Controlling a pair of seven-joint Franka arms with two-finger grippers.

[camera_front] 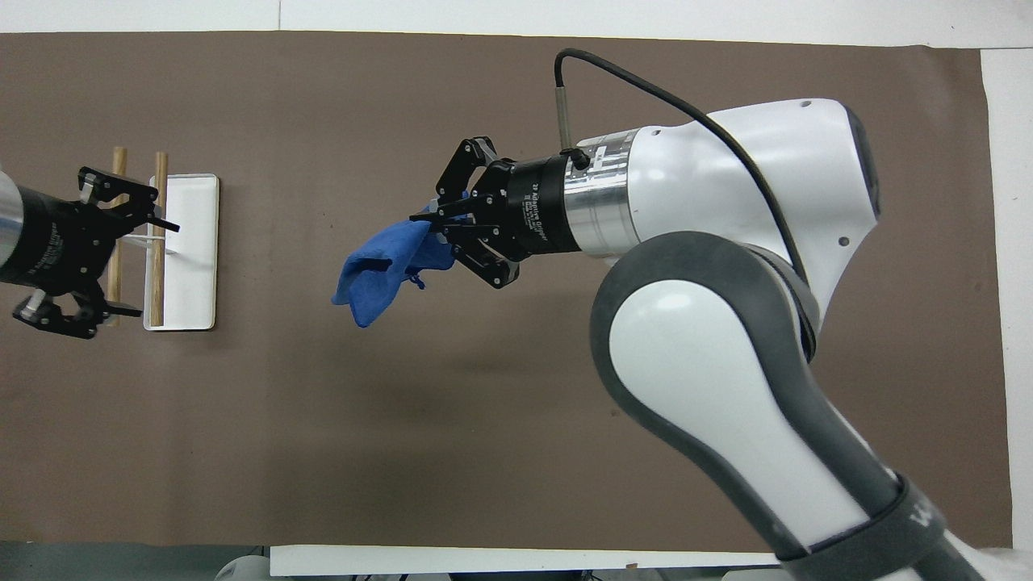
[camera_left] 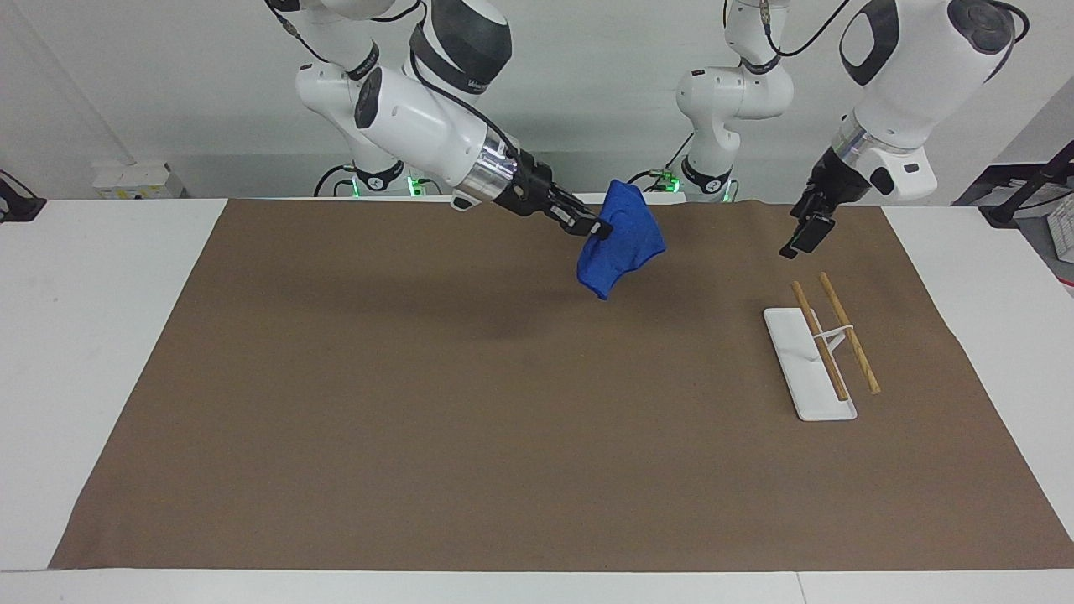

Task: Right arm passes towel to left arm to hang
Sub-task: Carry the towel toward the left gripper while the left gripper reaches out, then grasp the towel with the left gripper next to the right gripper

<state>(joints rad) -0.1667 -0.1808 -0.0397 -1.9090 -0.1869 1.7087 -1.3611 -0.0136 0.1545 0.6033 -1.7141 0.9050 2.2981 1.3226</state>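
Soft, fuzzy blue towel (camera_left: 622, 239) bunched and drooping — pinched in the right hand (camera_left: 597, 228) above the matte brown mat (camera_left: 419, 419) on the white worktop (camera_left: 101, 319), left hand (camera_left: 804, 235) spread wide over the mat's left end, just beside the white rack (camera_left: 810, 365) with two wooden rods — broad bare mat between them.

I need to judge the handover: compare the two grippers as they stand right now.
The right gripper is shut on the blue towel, carried in the air over the brown mat; the left gripper is open and holds nothing. The right points sideways toward the left arm's end; the left hangs over the towel rack. Both are black two-finger grippers.
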